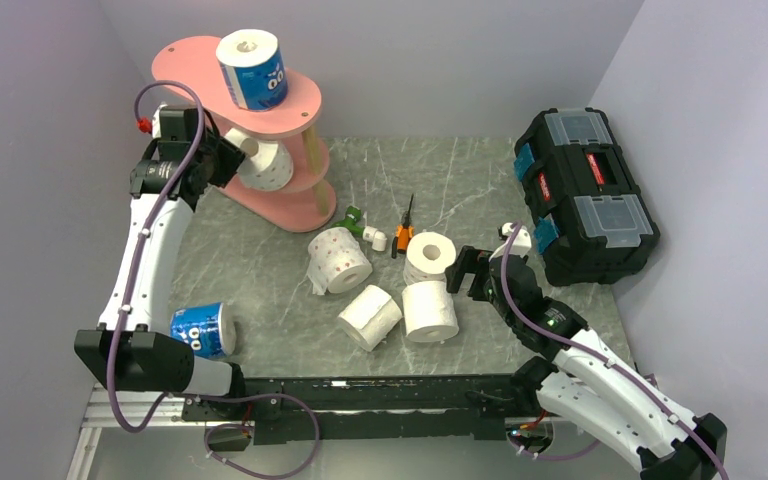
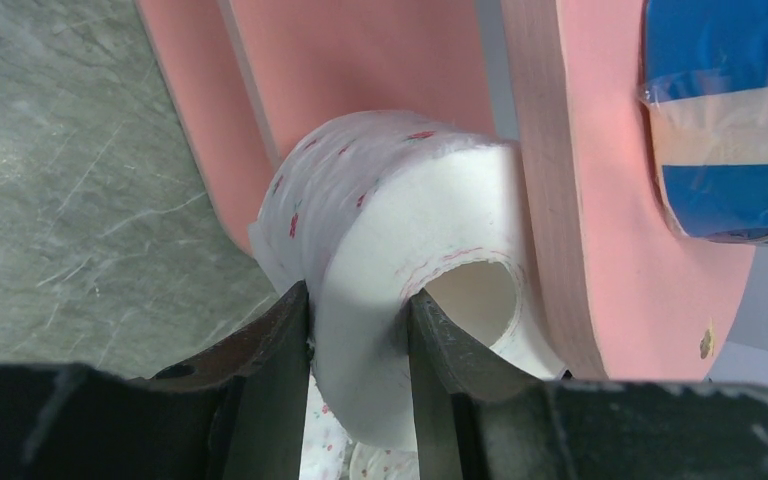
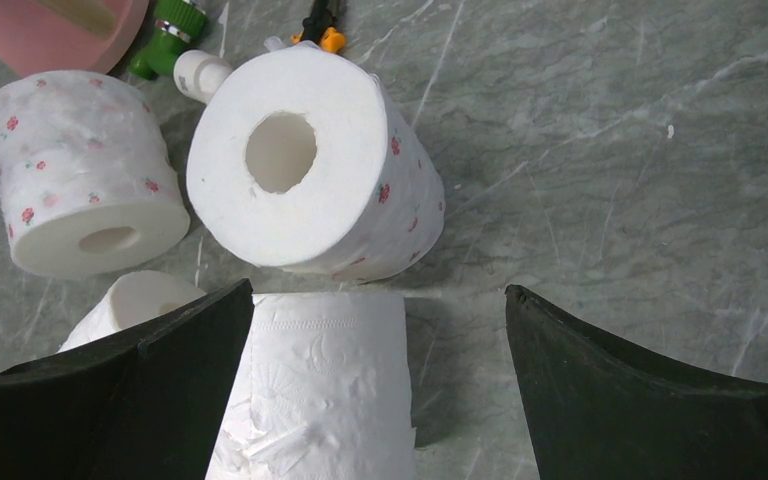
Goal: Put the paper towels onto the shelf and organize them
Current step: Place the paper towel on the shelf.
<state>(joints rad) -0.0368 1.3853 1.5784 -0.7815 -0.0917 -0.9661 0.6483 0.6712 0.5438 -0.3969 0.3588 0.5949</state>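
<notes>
Top: we see the pink three-tier shelf (image 1: 185, 62) far left, a blue-wrapped roll (image 1: 252, 68) on its top board, and other rolls (image 1: 370, 316) loose on the table (image 1: 480, 180). The left arm (image 1: 150, 250) is extended to the middle tier.
Left wrist: the left pincer (image 2: 358, 295) is clamped on a pink-dotted roll (image 2: 390, 200), one finger in the core. We can't tell if the roll rests on the board.
Right wrist: the right pincer (image 3: 380, 290) is wide and empty, over a plain roll (image 3: 310, 390).

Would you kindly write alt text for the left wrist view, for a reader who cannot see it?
The left jaws pinch the wall of a pink-dotted roll beside its hollow core, in front of the pink shelf. A blue-wrapped roll shows at the right edge; grey table lies at left.
</notes>
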